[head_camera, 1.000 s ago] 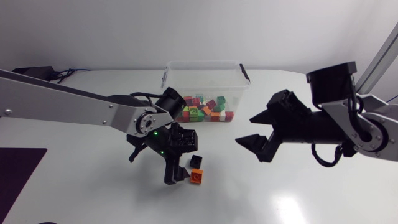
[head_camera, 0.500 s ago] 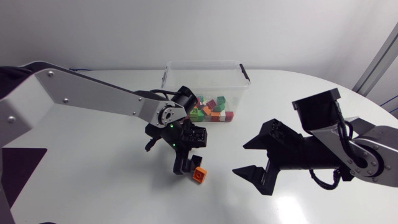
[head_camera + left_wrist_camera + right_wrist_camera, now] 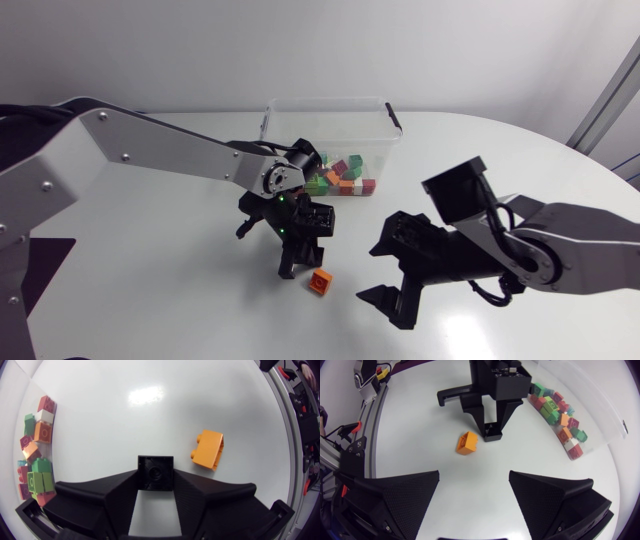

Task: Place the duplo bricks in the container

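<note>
With many bricks (image 3: 338, 176) already in the container (image 3: 330, 103), my left tool (image 3: 292, 262) is clamped on a black brick (image 3: 155, 472) near it, while the orange brick (image 3: 320, 283) lies on the table (image 3: 150, 260) ahead of my right tool (image 3: 370, 273), fingers apart.

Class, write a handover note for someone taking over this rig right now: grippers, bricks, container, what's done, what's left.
Left gripper shut on black brick, in front of the container.
Right gripper open, empty.
Orange brick lies on the table beside the left gripper.
Done: many bricks in the container.
Left: black brick, then orange brick.
</note>
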Available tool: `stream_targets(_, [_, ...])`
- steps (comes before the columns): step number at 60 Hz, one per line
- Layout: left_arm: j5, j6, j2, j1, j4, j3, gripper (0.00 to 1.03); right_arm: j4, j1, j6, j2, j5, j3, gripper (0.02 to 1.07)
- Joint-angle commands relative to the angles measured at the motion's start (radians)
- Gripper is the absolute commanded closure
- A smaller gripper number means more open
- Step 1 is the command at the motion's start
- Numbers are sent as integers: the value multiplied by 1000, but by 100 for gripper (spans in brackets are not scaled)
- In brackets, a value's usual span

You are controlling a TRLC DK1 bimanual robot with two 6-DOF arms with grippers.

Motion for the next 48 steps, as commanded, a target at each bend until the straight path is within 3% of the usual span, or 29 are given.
stream_targets(1, [7, 40, 18, -5, -29, -7, 79, 14, 23, -20, 81, 7, 49, 7])
stream_targets(24, [13, 38, -143, 38, -32, -136, 80, -218, -6, 78, 380, -163, 352, 7])
stream_targets(36, [16, 38, -293, 91, -50, -170, 80, -373, -36, 101, 561, -263, 504, 13])
stream_targets(48, [27, 24, -432, 139, -50, -168, 80, -457, -36, 106, 662, -283, 582, 24])
